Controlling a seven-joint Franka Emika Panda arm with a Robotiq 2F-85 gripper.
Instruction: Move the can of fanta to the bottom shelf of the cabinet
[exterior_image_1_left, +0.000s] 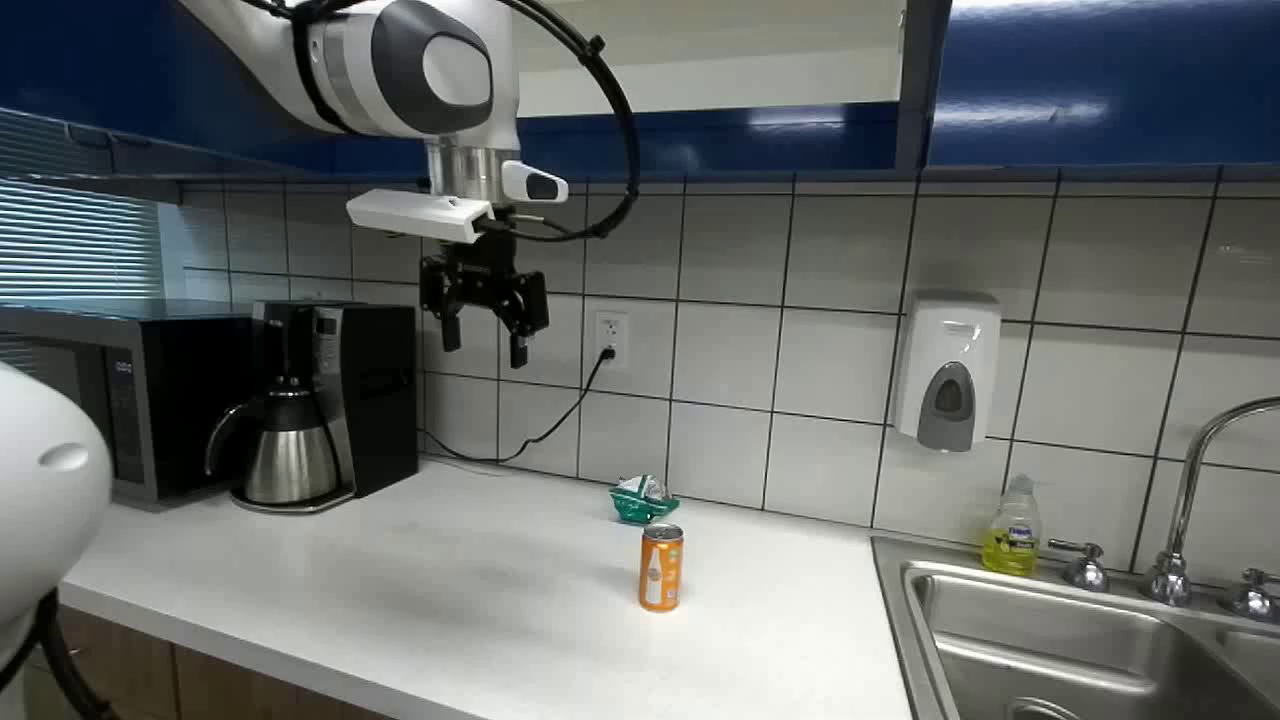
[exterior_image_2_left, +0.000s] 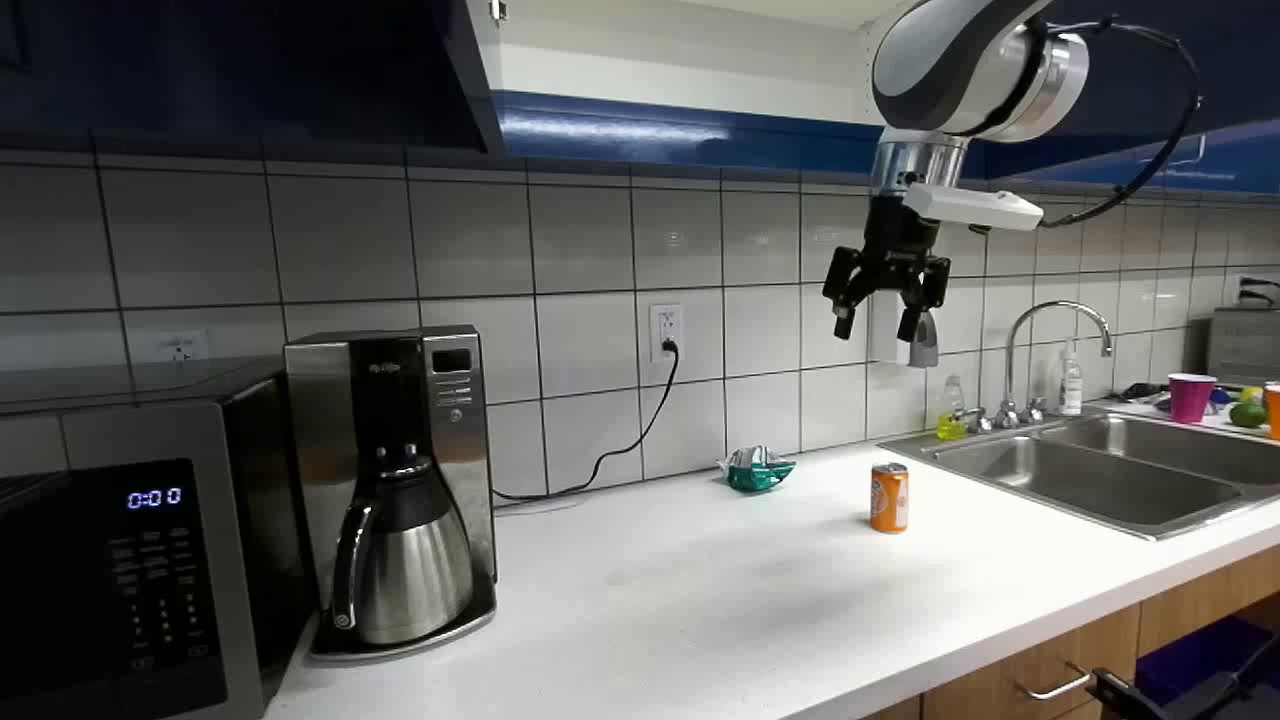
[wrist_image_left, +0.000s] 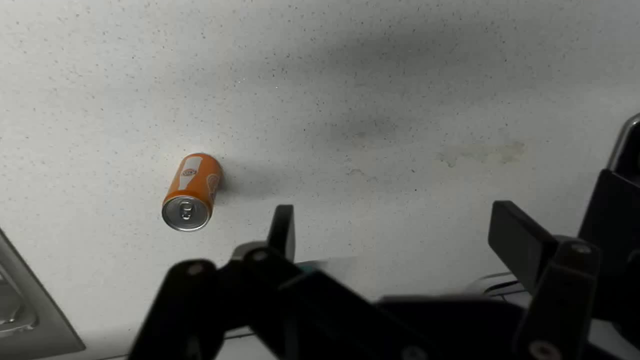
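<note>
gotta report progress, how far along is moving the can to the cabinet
Done: the cabinet stands open. In hand: nothing; the claw hangs open and empty, the can upright on the counter. Left: grasp the can, lift it, set it on the bottom shelf.

Glossy cabinet (exterior_image_2_left: 620, 128), metal fanta can (exterior_image_1_left: 661, 575), satin steel sink (exterior_image_1_left: 907, 620), smooth matt counter (exterior_image_1_left: 440, 600)

"0:00" on the microwave display (exterior_image_2_left: 154, 498)

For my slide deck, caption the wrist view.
Open pincer above the counter; can upright, outside its grasp; sink at lower left.
</note>
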